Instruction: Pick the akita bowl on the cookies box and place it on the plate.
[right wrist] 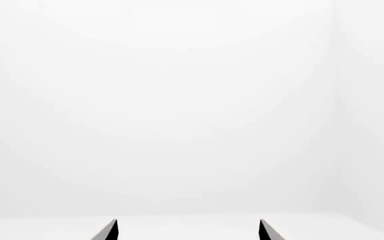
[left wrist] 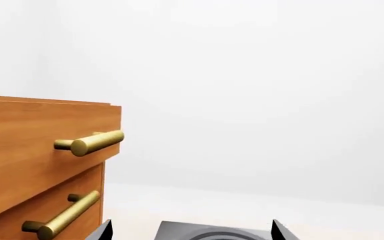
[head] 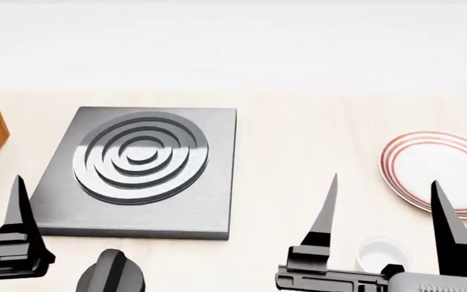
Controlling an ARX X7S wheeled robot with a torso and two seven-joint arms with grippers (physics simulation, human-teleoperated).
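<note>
right pincer (head: pixel 383 198) spread, plate (head: pixel 428 161) edge-cropped

Right tool (right wrist: pixel 187 231) spread wide before blank white.

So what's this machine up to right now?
Nothing is being handled yet. The robot's right gripper hangs open and empty near the red-ringed plate and a small white cup. Only one finger of the left gripper shows in the head view, beside a grey stove burner; its wrist view shows it open. The bowl it should fetch isn't in sight.
</note>
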